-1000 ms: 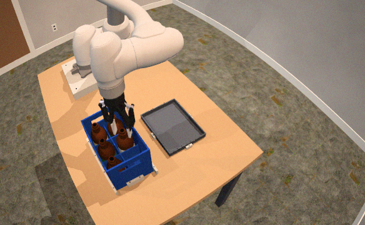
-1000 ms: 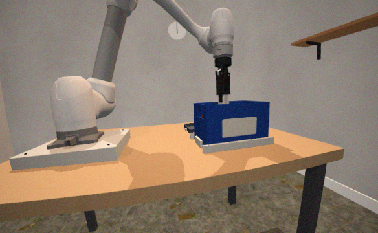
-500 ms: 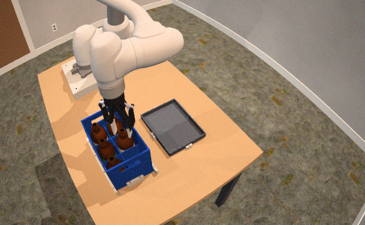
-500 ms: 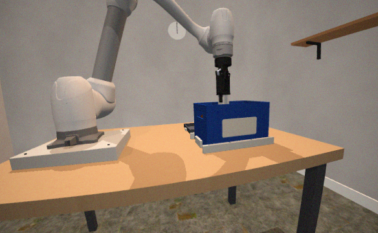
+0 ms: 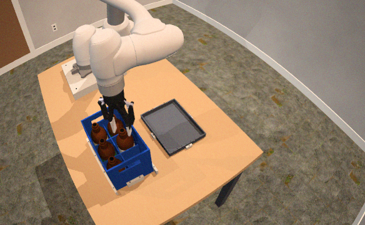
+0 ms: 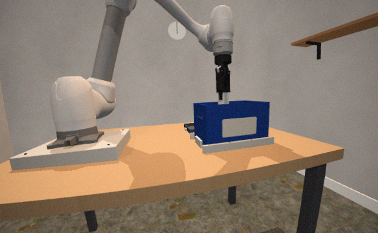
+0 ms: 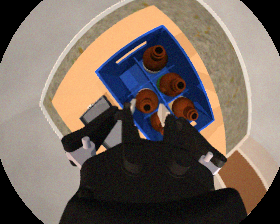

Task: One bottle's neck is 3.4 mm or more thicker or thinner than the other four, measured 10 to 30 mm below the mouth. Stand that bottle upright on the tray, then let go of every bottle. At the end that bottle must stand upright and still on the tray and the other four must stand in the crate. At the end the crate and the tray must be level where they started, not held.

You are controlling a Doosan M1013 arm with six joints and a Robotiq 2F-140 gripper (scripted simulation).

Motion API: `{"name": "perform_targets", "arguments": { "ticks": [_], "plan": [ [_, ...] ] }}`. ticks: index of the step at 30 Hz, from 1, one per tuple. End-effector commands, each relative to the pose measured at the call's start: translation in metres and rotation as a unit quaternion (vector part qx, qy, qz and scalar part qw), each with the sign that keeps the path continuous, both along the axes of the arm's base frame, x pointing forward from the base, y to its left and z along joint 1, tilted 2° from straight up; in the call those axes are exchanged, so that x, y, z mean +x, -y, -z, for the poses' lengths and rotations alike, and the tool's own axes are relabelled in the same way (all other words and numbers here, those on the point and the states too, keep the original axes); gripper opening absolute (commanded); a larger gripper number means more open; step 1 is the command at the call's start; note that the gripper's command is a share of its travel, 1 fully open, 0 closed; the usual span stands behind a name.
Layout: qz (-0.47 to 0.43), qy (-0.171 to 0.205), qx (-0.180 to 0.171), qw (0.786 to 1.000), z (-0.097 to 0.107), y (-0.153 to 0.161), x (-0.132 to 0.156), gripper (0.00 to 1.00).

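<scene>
"Look for the gripper [image 5: 121, 129] [image 6: 223, 98] [image 7: 147, 106]?"

"Pointing down at the crate [image 5: 126, 178] [image 6: 211, 113] [image 7: 108, 82], over the right row. Spread partway, with fingertips near the middle right bottle [image 5: 125, 142] [image 7: 145, 101] and the far right bottle [image 5: 117, 122] [image 7: 156, 122]."

"And the others?"

"All in the crate too: far left bottle [image 5: 98, 135] [image 7: 182, 109], middle left bottle [image 5: 105, 150] [image 7: 170, 85], near left bottle [image 5: 113, 163] [image 7: 154, 59]. Cannot tell the odd neck from here."

"Now the tray [image 5: 170, 125] [image 6: 189, 127] [image 7: 97, 111]?"

"Flat on the table [image 5: 220, 131] [image 6: 163, 175] [image 7: 71, 95], just right of the crate."
</scene>
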State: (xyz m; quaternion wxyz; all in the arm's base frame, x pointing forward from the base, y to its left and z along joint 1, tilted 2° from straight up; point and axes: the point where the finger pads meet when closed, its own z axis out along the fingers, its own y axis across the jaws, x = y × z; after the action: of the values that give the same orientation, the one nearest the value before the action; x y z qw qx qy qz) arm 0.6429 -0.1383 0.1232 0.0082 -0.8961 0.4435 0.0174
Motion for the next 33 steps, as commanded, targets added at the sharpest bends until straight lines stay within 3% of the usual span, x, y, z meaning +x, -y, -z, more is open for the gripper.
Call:
{"name": "perform_targets", "arguments": {
  "ticks": [1,21,33],
  "plan": [
    [0.000,0.000,0.000,1.000,-0.007,0.000,0.000,0.38],
    [0.000,0.000,0.000,1.000,-0.064,0.002,0.002,0.38],
    [0.000,0.000,0.000,1.000,-0.074,0.002,0.002,0.38]
  ]
}}
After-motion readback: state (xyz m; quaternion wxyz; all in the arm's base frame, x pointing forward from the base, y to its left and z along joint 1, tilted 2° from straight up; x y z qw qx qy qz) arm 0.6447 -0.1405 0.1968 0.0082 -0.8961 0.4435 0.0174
